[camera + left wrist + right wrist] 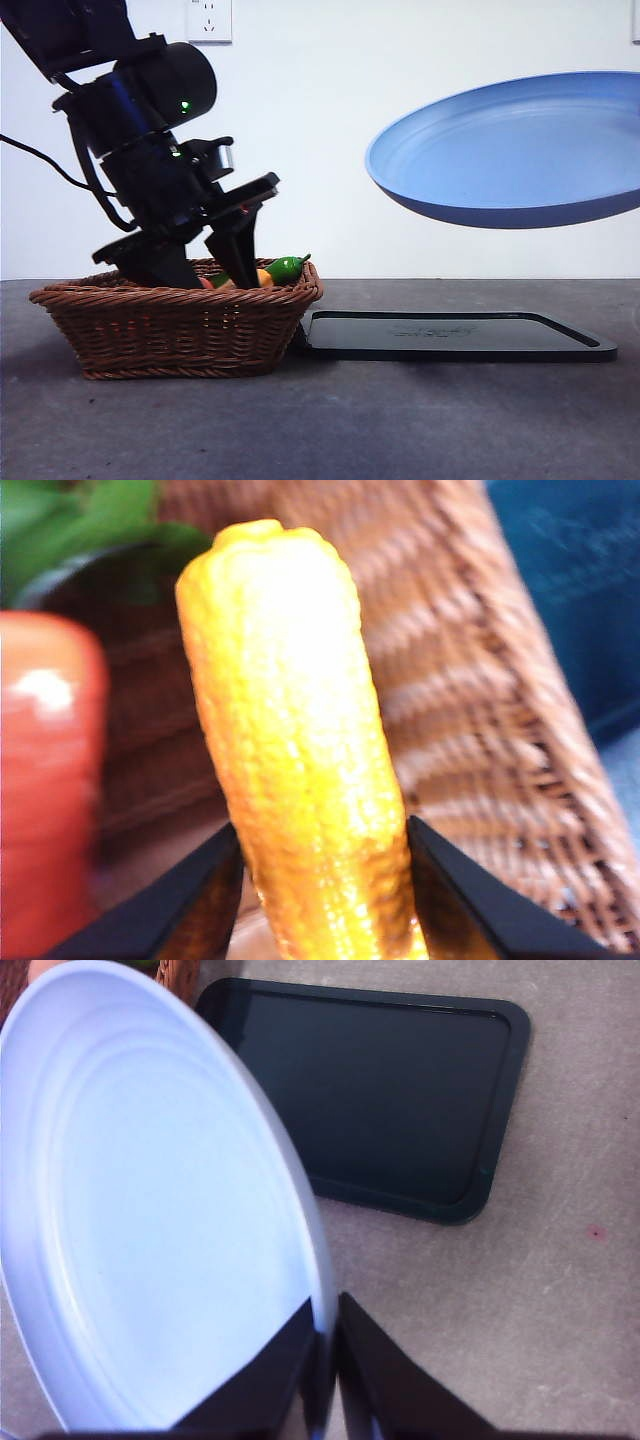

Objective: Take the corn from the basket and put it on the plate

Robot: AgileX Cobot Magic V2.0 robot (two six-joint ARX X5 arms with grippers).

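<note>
Left gripper [320,880] is down in the basket [180,325], jaws clamped on the corn [300,750]. Right gripper [325,1360] pinches the plate [150,1210] rim, holding it above the tray [450,335].

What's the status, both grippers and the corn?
Left gripper in basket, jaws around corn. Right gripper shut on plate, held above black tray. Nothing blocking.

i see my left gripper [320,900] clamping the corn [295,750] in the basket [470,710], a blurred reddish fruit [45,780] beside it.
</note>
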